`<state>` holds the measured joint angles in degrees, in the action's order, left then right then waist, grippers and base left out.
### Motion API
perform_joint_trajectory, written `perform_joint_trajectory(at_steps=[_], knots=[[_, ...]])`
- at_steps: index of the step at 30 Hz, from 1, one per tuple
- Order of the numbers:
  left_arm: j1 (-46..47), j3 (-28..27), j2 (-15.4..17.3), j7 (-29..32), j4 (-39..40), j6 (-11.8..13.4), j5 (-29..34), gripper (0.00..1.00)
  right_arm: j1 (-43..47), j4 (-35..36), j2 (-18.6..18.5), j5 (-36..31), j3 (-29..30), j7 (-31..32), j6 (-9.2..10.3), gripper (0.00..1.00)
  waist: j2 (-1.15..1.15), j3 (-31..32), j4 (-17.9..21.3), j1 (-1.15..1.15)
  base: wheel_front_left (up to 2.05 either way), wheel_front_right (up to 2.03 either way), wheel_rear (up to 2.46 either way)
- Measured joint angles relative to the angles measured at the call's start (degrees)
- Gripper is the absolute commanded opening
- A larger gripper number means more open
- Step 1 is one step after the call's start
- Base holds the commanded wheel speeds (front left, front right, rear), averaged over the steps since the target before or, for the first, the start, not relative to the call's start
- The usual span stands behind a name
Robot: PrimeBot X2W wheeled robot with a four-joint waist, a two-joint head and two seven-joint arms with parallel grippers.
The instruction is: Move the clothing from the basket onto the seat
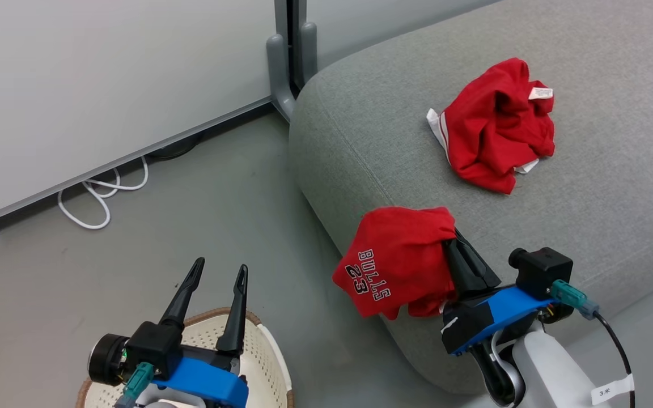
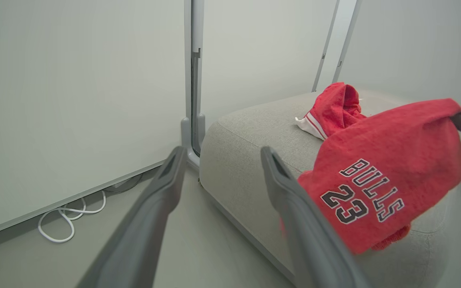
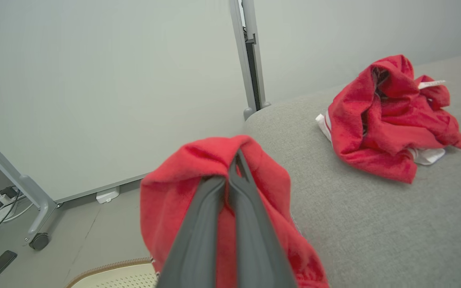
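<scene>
Item one: "BULLS 23" garment [image 1: 394, 258], red, pinched in your right gripper [image 3: 235, 160], hanging at the near edge of the grey seat [image 1: 372, 130]. Item two: striped-trim garment [image 1: 499, 127], lying well onto the seat. Left gripper [image 1: 220, 264]: spread and empty above the basket [image 1: 274, 357]. Step: second placement. You likely need to carry it inward before letting go.

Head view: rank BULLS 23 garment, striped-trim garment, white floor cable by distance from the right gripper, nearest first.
1. BULLS 23 garment: pinched in the right gripper, at the seat's near edge.
2. Striped-trim garment: lying farther back on the seat.
3. White cable: on the floor by the wall, far to the left.
</scene>
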<state>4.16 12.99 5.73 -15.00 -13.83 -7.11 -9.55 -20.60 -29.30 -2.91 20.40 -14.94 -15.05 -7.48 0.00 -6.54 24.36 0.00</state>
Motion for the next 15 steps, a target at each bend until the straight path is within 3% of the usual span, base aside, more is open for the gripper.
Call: perform_joint_trajectory(at_steps=[15], knots=[[0.9,0.2,0.7,0.0,0.2,-0.1,0.2,1.00,1.0,1.5,0.0,1.0,0.0,0.0,0.00,0.00,0.00,-2.0,4.4,0.00,0.00,0.00,0.00]])
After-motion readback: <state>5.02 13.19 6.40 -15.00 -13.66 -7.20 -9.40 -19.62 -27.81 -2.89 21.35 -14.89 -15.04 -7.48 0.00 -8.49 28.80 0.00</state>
